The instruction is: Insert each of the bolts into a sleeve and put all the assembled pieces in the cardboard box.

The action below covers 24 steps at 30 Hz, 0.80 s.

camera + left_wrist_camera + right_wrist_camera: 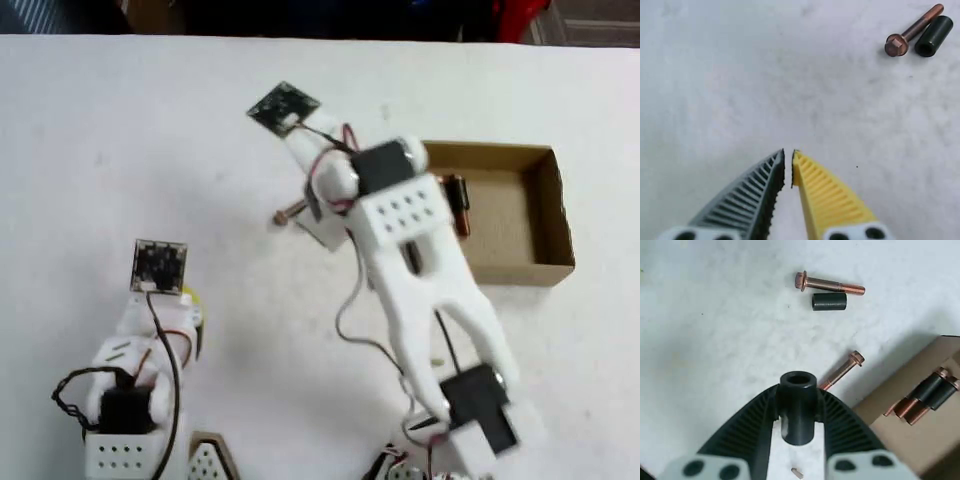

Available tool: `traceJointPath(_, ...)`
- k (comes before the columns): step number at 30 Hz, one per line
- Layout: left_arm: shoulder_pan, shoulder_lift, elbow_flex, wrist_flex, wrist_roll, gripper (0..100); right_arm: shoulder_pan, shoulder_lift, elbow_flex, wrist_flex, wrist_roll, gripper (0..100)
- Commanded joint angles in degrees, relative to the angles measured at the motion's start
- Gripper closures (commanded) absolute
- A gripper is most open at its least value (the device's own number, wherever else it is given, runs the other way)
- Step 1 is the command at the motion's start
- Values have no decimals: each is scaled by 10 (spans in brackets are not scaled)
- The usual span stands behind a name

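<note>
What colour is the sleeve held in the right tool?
Black. The sleeve shows best in the right wrist view.

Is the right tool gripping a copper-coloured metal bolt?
No, the right tool is shut on a black cylindrical sleeve; the nearest copper-coloured bolt lies loose on the white table.

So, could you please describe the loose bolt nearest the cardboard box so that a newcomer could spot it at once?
Find the cardboard box on the white table. Just outside its wall lies a copper-coloured bolt, close ahead of the black sleeve held in the right pincer. The other loose bolt, farther off, has a free sleeve alongside; this one lies alone.
</note>
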Motion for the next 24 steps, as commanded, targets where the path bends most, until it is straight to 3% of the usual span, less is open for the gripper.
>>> traceJointPath(1,0,-4,-5,-15,-6,932,29,-93,-25,27,-1,982)
traceJointPath(6,0,-4,-42,16,-40,935,75,-184,26,24,-1,982)
traceJointPath(14,0,-1,-132,70,-46,935,78,-311,145,22,-1,982)
traceJointPath(24,-4,67,-262,103,-109,935,81,-491,359,-95,-1,982)
